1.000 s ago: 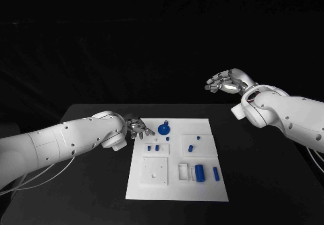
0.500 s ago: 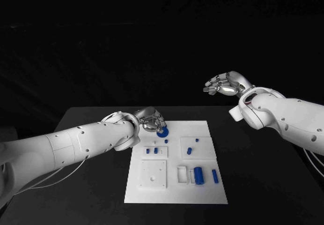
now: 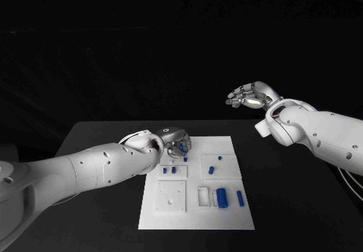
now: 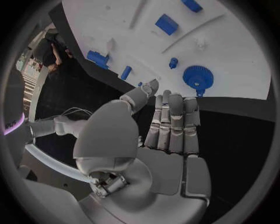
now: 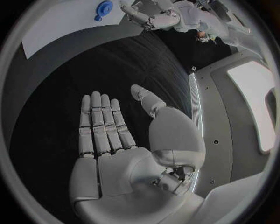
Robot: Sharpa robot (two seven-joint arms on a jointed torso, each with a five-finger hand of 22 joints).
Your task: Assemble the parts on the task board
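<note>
From the head view we are looking down at a black table (image 3: 98, 131) with the white board (image 3: 198, 218) lying in its middle, its long side running away from us, and darkness behind. Our left arm is reaching in over the board's far left corner, and the left hand (image 3: 175, 142) is hovering there with fingers hanging down; we cannot tell from here whether anything is in it. Blue parts are lying on the board: a thick cylinder (image 3: 222, 197) and a thinner pin (image 3: 239, 197) side by side near the board's right side, both with their long axes running away from us. Our right hand (image 3: 249, 95) is hanging in the air well beyond the table's far right corner, fingers loosely curled, holding nothing. In the left wrist view the left hand (image 4: 163, 135) is showing its palm with fingers bent and close together, empty, just off the board's edge; a blue gear (image 4: 198, 76) is lying flat on the board just beyond the fingertips. In the right wrist view the right hand (image 5: 116, 140) is loosely curled in the air before black cloth, with the gear (image 5: 103, 9) far off on the board.
</note>
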